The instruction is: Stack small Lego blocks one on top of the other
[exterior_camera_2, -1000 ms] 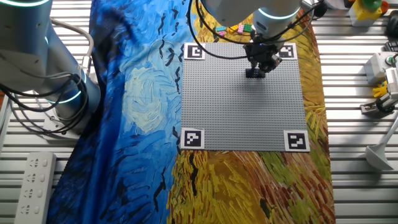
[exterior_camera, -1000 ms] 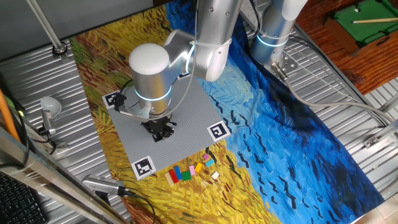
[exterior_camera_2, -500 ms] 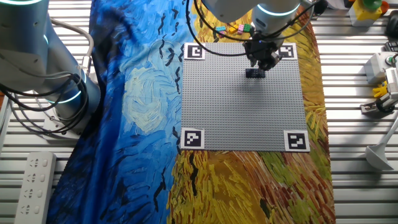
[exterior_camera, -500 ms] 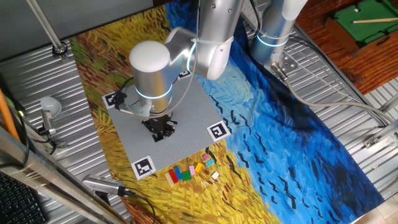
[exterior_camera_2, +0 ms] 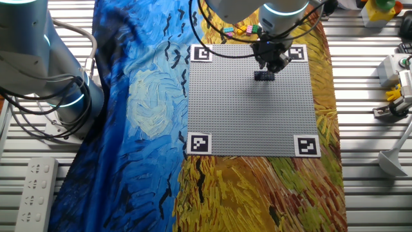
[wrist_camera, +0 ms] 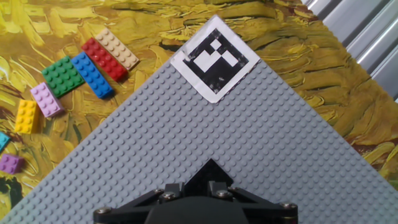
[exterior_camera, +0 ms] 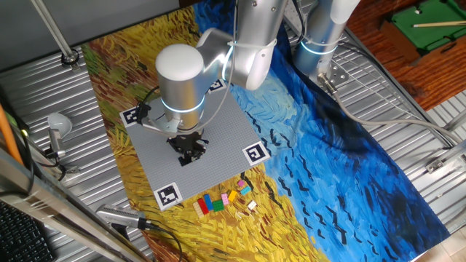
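1. The table (exterior_camera: 408,109), ribbed metal, carries a painted cloth (exterior_camera: 342,167) of blue and yellow swirls, and on that cloth lies the grey baseplate (exterior_camera_2: 251,122) with a black-and-white square marker (wrist_camera: 214,58) at each corner.
2. The silver arm (exterior_camera: 182,80) reaches over the grey baseplate, and its black tool (exterior_camera_2: 269,59) hangs low above the studs near one corner marker.
3. The tool's fingers stand a little apart: in the hand view they show with its dark body at the bottom edge, with a black point below it against the studs.
4. A small black block (exterior_camera_2: 263,76) sits on the grey baseplate just beside the tool, and whether the two touch cannot be told.
5. Off the grey baseplate's edge, on the yellow cloth, lie the loose small bricks: tan (wrist_camera: 117,48), red (wrist_camera: 104,59), blue (wrist_camera: 92,74), green (wrist_camera: 63,75), pink (wrist_camera: 46,99) and yellow (wrist_camera: 25,116), close together in a row.
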You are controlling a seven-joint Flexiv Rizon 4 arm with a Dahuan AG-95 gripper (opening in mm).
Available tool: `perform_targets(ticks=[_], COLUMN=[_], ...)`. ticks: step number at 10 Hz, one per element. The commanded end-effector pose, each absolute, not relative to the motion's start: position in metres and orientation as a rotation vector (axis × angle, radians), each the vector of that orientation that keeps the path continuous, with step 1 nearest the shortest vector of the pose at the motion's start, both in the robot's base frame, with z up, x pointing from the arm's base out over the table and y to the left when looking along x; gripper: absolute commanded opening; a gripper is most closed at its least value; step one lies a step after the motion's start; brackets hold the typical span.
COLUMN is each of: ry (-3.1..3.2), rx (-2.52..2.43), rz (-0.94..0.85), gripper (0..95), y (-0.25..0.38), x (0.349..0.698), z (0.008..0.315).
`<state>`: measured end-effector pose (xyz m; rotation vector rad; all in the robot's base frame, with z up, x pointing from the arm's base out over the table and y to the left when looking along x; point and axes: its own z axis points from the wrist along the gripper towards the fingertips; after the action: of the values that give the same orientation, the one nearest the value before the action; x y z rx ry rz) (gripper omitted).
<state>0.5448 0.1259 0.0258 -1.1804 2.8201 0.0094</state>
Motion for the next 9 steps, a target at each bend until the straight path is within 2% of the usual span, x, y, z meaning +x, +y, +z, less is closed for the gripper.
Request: perform_targets(ticks=[1, 9], ry=[2.815, 2.805], rx=[-1.185, -1.210], rz=[0.009, 0.007], gripper=[19.0, 19.0], y=[0.125, 0.122], x=[0.546, 0.549], z=[0.022, 0.010])
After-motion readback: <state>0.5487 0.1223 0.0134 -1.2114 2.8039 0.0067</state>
